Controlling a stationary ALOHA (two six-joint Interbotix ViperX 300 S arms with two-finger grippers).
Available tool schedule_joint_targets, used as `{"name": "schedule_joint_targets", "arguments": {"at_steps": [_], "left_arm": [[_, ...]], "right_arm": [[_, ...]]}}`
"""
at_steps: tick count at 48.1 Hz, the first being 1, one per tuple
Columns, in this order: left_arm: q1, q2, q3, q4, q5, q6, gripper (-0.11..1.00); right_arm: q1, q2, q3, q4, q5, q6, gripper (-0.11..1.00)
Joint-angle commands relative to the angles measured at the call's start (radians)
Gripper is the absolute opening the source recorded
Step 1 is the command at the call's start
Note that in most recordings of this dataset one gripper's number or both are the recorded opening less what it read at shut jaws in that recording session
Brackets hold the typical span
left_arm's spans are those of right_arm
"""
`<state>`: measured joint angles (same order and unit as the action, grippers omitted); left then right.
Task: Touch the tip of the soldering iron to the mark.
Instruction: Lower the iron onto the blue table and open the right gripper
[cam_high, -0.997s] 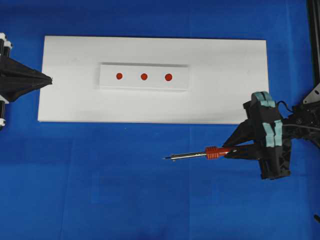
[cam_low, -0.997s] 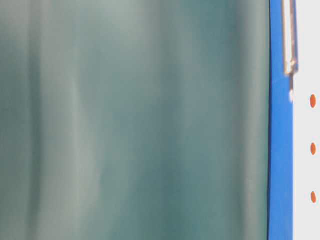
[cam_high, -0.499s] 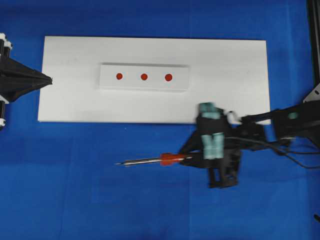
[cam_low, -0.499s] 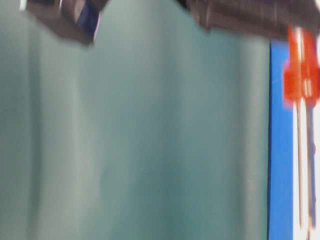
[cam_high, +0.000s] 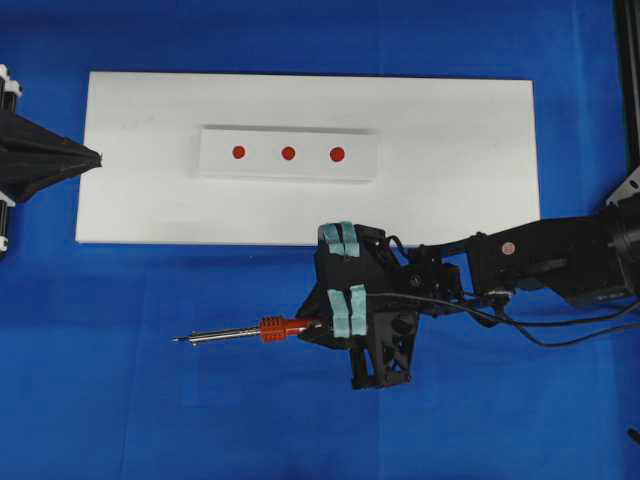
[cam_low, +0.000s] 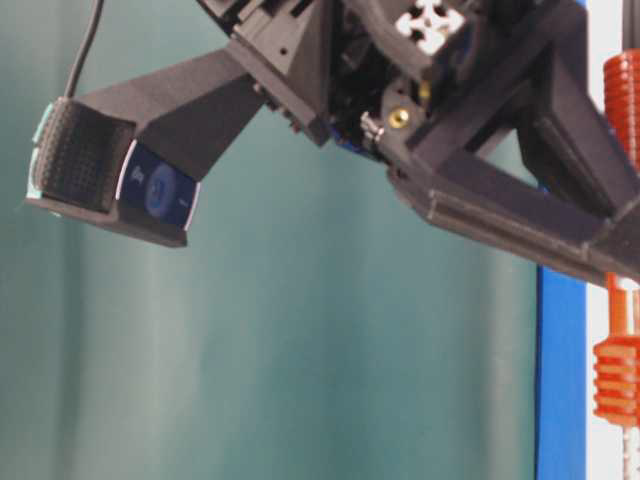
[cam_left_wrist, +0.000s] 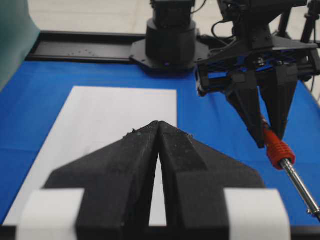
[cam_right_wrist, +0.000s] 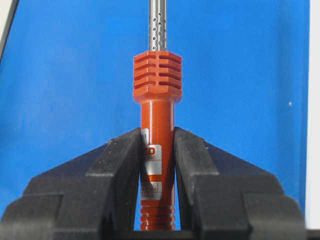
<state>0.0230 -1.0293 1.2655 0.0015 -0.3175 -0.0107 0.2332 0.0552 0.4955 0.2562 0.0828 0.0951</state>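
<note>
— Since a second earlier, the right gripper (cam_high: 318, 327) had swept leftward across the blue cloth (cam_high: 150, 400) from the right edge toward the middle, carrying the soldering iron (cam_high: 250, 332) with it. Did you catch how it was held?

— Yes. Its jaws were clamped on the red-orange ribbed handle, one black finger (cam_right_wrist: 120, 165) on each side, with the collar and shaft sticking out ahead of them.

— And which way did it point?

— Left, lying nearly level, long axis running left to right. The tip sat over the cloth, on the near side of the white board (cam_high: 470, 130), well apart from it.

— So the marks?

— Three red dots (cam_high: 288, 153) in a row on the raised white strip (cam_high: 362, 165), farther away than the tip and somewhat to its right. I'd judge the iron needed swinging toward the far side and tilting down.

— The other arm?

— The left gripper (cam_high: 92, 157) rested at the board's left edge, jaws pressed together on nothing. The right was nearer the job, since it had the tool.

— How did the iron look?

— Slim, pen-like: thin silver shaft perforated near the collar, black cord trailing back.
</note>
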Motion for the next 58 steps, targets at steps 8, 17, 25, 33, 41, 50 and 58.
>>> {"name": "schedule_joint_targets", "arguments": {"at_steps": [8,17,25,33,41,50,58], "left_arm": [[0.003,0.005,-0.017,0.000,-0.008,0.000,0.02],[0.003,0.005,-0.017,0.000,-0.009,0.000,0.02],[0.003,0.005,-0.015,0.000,-0.008,0.000,0.02],[0.003,0.005,-0.015,0.000,-0.008,0.002,0.02],[0.003,0.005,-0.015,0.000,-0.006,0.002,0.02],[0.003,0.005,-0.015,0.000,-0.006,0.003,0.02],[0.002,0.005,-0.015,0.000,-0.006,0.002,0.02]], "right_arm": [[-0.003,0.021,-0.006,0.002,-0.054,0.003,0.06],[0.002,0.083,0.011,0.021,-0.126,0.005,0.06],[0.018,0.143,0.011,0.040,-0.175,0.005,0.06],[0.029,0.202,0.005,0.066,-0.201,0.005,0.06],[0.040,0.236,-0.005,0.069,-0.201,0.005,0.06],[0.044,0.239,-0.005,0.071,-0.196,0.005,0.06],[0.043,0.241,-0.006,0.075,-0.196,0.006,0.06]]}}
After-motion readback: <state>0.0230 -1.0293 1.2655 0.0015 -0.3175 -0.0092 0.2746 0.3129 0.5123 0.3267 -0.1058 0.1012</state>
